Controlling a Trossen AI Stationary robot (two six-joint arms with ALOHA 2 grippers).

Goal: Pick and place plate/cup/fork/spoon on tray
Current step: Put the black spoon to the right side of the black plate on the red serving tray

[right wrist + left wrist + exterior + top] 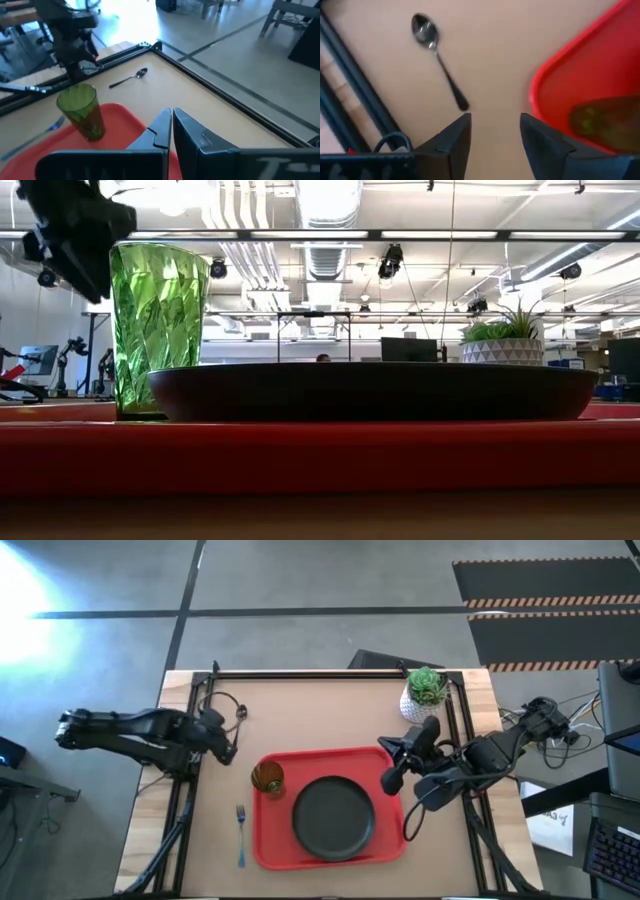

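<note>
Standing upright in the far-left corner of the large rectangular bright red plastic tray, the small translucent green-yellow tumbler, the cup, sits just beside the round matte black plate that fills the tray's middle. Two pieces are not yet placed: the small dark metallic spoon lies on the bare tan table near the far-left frame corner, and the slim fork with the light blue handle lies just off the tray's left edge.

The left gripper hovers over the table between spoon and tray, fingers apart and empty. The right gripper waits over the tray's right end with its fingers pressed together, near the white pot with a green plant.

The spoon looks like the riskiest pick: it is thin and flat, so fingers descending off its handle could skid it toward the black frame rail. The fork poses the same problem. Carrying either piece over the tray's left corner could also clip the cup, which would probably tip easily.
</note>
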